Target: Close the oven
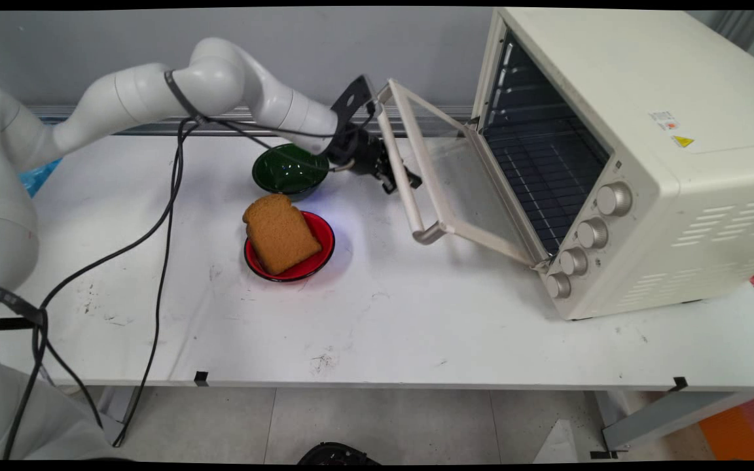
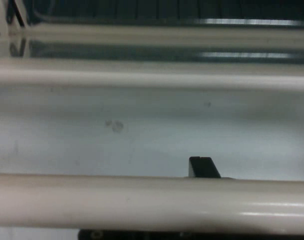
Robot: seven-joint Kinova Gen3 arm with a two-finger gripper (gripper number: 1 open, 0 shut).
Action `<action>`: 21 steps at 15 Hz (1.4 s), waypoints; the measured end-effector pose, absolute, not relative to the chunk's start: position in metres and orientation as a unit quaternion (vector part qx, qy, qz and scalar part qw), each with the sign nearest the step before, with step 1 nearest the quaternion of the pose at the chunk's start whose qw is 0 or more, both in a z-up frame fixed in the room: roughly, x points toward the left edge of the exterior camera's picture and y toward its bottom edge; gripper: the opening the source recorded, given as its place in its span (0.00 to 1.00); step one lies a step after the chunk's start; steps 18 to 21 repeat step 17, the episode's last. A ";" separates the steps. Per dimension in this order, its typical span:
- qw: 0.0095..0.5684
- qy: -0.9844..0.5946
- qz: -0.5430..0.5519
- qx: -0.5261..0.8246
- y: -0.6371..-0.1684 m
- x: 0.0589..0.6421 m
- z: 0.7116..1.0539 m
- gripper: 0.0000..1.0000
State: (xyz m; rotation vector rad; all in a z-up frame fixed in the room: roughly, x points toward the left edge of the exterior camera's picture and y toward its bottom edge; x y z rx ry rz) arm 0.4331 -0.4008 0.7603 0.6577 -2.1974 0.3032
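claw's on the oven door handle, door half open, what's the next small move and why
Probably pull the handle a little further down and outward. The claw sits at the bar, and the oven door hangs only partly open, well short of flat, with nothing under its swing.

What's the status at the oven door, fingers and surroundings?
Gripper at oven door handle, one of the fingers hooked past the bar; grip state unclear. Oven door partly open. Green bowl and toast on red plate nearby.
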 end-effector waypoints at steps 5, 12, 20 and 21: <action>0.423 -0.861 0.123 0.255 -0.412 0.418 0.795 0.00; 0.449 -0.849 0.130 0.246 -0.424 0.397 0.838 0.00; 0.463 -0.843 0.136 0.238 -0.429 0.390 0.867 0.00; 0.463 -0.843 0.136 0.238 -0.429 0.390 0.867 0.00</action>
